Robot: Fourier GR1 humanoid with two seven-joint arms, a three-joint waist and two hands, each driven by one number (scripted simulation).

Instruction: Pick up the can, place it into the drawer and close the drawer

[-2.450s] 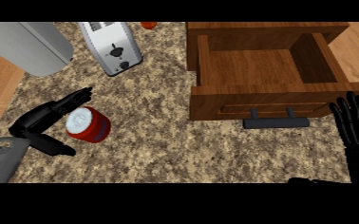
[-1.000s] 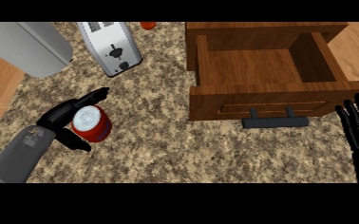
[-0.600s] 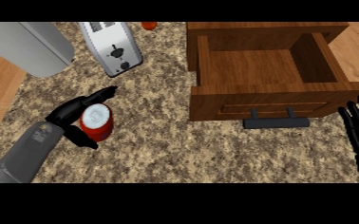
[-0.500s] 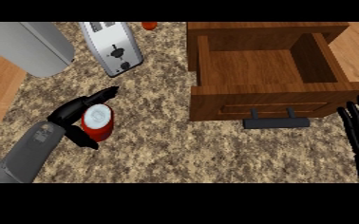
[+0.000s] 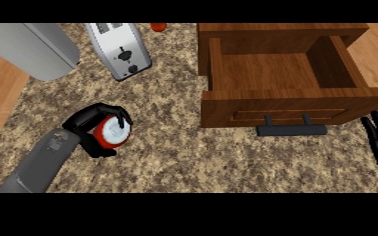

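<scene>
Red can (image 5: 114, 131) sits on the speckled worktop (image 5: 184, 150), left hand (image 5: 87, 125) wrapped round it, fingers (image 5: 117, 114) curled over its top. Wooden drawer (image 5: 284, 97) stands open well to the right. Right hand (image 5: 371, 137) barely shows at the edge; can't tell its fingers.

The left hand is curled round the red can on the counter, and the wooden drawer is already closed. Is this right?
Not quite. The head view shows the left hand curled round the red can, but the wooden drawer is open.
</scene>
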